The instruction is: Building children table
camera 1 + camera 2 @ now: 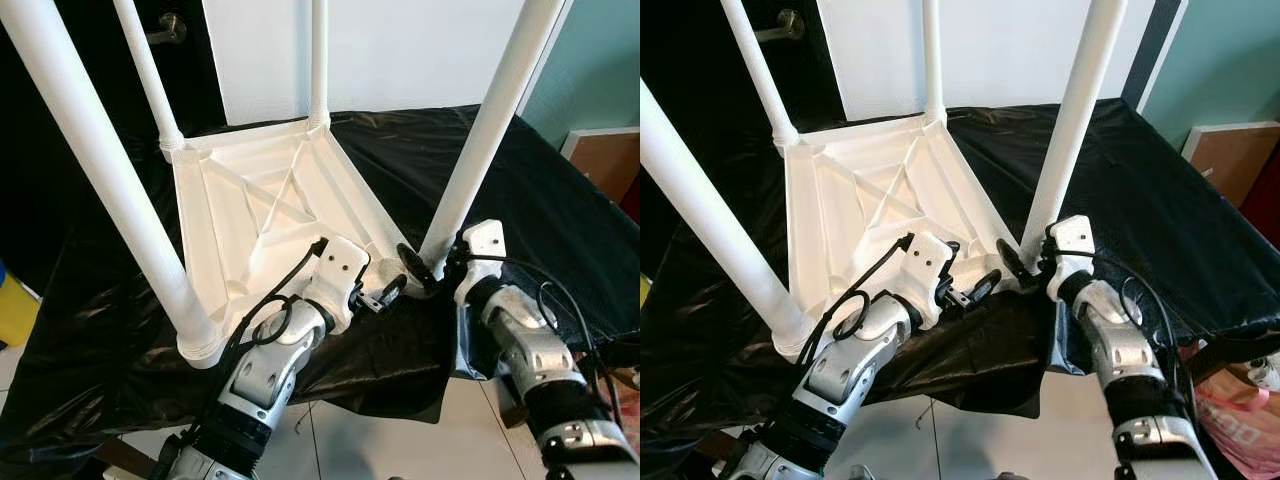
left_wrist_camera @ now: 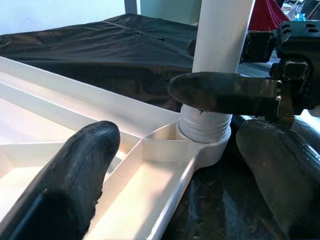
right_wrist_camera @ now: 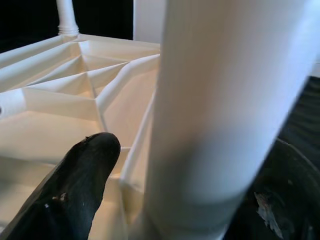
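Observation:
A white children's table (image 1: 250,200) lies upside down on a black cloth (image 1: 540,180), with its legs pointing up. My right gripper (image 1: 425,262) is open around the base of the near right leg (image 1: 480,130), just above its threaded collar (image 2: 205,127). In the right wrist view one finger (image 3: 75,190) lies beside that leg (image 3: 225,100). My left gripper (image 1: 385,292) is open and straddles the table's near rim (image 2: 165,195) beside the same corner. One of its fingers (image 2: 75,185) is over the underside and the other (image 2: 285,175) is outside over the cloth.
The near left leg (image 1: 100,170) rises steeply close to my left arm. Two far legs (image 1: 150,70) (image 1: 319,60) stand by a white wall. The cloth-covered surface ends just before tiled floor (image 1: 400,430). A brown box (image 1: 610,160) is at the right, a yellow object (image 1: 15,310) at the left.

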### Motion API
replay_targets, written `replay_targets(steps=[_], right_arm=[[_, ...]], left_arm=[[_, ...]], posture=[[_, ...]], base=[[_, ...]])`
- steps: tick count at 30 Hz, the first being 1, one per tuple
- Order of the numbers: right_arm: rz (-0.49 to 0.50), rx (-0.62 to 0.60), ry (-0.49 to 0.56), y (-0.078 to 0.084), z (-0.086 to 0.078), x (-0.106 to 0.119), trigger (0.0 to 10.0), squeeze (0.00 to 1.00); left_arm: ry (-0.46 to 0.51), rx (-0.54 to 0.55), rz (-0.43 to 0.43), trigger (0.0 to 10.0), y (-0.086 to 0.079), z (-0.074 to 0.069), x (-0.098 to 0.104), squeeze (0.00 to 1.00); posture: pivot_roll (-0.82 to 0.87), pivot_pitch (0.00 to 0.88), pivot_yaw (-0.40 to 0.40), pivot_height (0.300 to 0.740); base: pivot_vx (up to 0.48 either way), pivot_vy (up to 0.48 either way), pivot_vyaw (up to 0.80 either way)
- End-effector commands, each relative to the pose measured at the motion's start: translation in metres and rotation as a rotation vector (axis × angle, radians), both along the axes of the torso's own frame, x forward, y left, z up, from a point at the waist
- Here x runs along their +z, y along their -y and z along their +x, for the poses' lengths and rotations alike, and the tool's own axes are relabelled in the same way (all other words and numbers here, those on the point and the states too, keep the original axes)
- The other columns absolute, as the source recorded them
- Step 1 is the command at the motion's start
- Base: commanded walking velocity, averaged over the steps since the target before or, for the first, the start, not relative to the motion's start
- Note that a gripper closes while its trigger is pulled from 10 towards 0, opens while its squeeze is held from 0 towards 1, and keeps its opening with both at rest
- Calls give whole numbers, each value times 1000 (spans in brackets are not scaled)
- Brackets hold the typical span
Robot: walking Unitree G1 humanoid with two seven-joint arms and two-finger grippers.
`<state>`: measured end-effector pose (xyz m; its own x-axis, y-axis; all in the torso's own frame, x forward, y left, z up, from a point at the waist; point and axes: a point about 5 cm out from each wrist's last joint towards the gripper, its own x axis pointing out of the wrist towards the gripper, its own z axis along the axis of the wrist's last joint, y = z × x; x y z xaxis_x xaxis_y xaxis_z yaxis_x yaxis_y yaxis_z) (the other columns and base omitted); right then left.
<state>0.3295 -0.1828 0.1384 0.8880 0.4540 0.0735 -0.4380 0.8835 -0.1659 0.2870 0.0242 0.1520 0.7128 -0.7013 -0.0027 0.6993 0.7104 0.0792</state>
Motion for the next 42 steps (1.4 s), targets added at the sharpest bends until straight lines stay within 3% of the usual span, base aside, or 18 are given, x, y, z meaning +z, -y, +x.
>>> replay_targets(steps=[1, 10, 11, 13, 14, 18, 20, 23, 27, 30, 31, 37, 38, 42], right_arm=[[-7, -5, -17, 7, 3, -1, 0, 0], [18, -41, -62, 14, 0, -15, 0, 0], [19, -49, -66, 14, -1, -16, 1608, 0], [23, -61, -70, 13, -1, -18, 1608, 0], [3, -95, -77, 13, -1, -21, 10000, 0], [13, -165, -91, 11, -2, -27, 10000, 0], [65, -255, -94, 13, -3, -28, 10000, 0], [80, -337, -87, 5, -9, -31, 10000, 0], [88, -347, -91, 4, -10, -31, 10000, 0], [114, -443, -92, 3, -12, -32, 10000, 0], [150, -575, -87, 4, -14, -32, 10000, 0], [187, -696, -66, 3, -20, -30, 10000, 0], [208, -748, -72, -5, -24, -32, 10000, 0], [230, -707, -83, -18, -24, -31, 10000, 0]], left_arm=[[0, -123, 21, 10000, 5, -5, 1, 0], [10, -110, -11, 10000, 4, -4, 7, 0], [11, -109, -14, 10000, 4, -4, 7, 0], [15, -106, -17, 10000, 4, -4, 8, 0], [19, -95, -25, 10000, 3, -3, 8, 0], [27, -80, -40, 10000, 0, -1, 11, 0], [23, -73, -52, 10000, 0, -1, 11, 0], [24, -70, -53, 10000, -1, -1, 10, 0], [22, -69, -53, 10000, -1, -1, 10, 0], [18, -63, -51, 10000, -3, -2, 8, 0], [5, -58, -78, 10000, -8, -5, 8, 0], [2, -44, -70, 10000, -12, -4, 6, 0], [4, -38, -72, 10000, -13, -3, 7, 0], [8, -40, -76, 10000, -10, -3, 9, 0]], posture=[[-143, 0, -29, 740], [-138, 0, -27, 740], [-138, 0, -26, 740], [-139, 0, -26, 740], [-141, 0, -24, 740], [-141, 0, -24, 740], [-145, 0, -25, 740], [-147, 0, -26, 740], [-148, 0, -26, 740], [-148, 0, -26, 740], [-140, 0, -27, 740], [-133, 0, -29, 740], [-131, 0, -30, 740], [-130, 0, -29, 740]], base=[[0, 0, 0], [0, 0, 0], [0, 0, 0], [0, 0, 0], [0, 0, 0], [0, 0, 0], [0, 0, 0], [0, 0, 0], [0, 0, 0], [0, 0, 0], [0, 0, 0], [0, 0, 0], [0, 0, 0], [0, 0, 0]])
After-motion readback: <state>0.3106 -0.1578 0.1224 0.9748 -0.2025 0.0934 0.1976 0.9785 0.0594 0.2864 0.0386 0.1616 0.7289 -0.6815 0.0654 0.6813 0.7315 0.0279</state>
